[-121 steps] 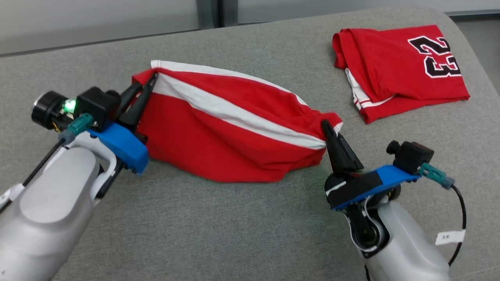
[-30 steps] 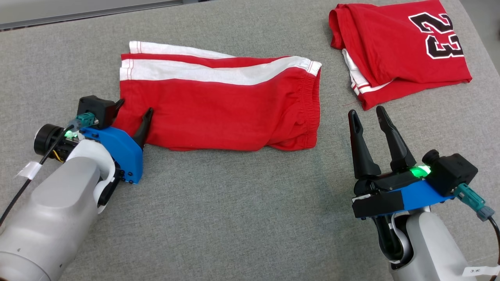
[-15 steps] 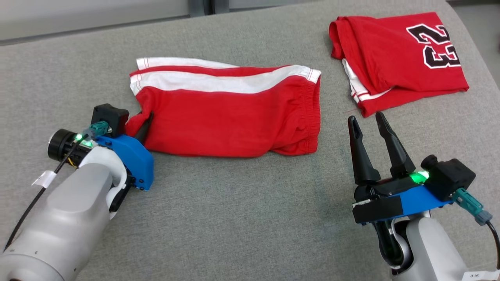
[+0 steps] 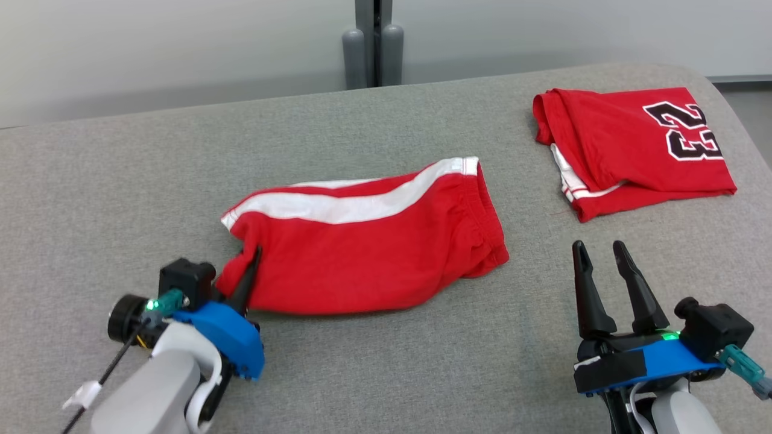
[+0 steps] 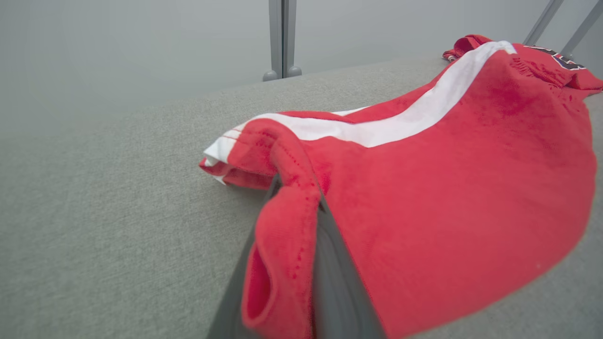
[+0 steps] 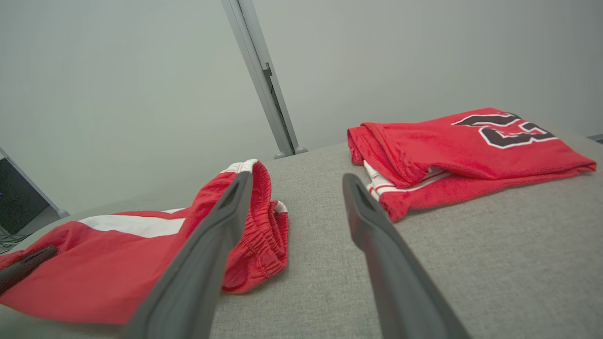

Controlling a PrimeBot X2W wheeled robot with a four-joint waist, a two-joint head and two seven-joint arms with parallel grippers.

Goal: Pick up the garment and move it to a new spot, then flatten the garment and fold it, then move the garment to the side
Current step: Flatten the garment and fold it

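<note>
Shorts (image 4: 368, 247) sit mid-table (image 4: 386, 374) looking folded once, left gripper (image 4: 248, 265) pinching the hem corner, right gripper (image 4: 598, 250) spread empty nearby, so probably just the sideways move remains.

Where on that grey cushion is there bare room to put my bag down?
The widest bare stretch of cushion runs along the near edge, between the left gripper and the right gripper, below the red shorts. The far left behind the shorts is bare too. Crowded: the far right, where the folded jersey lies, a narrow gap from the shorts.
</note>
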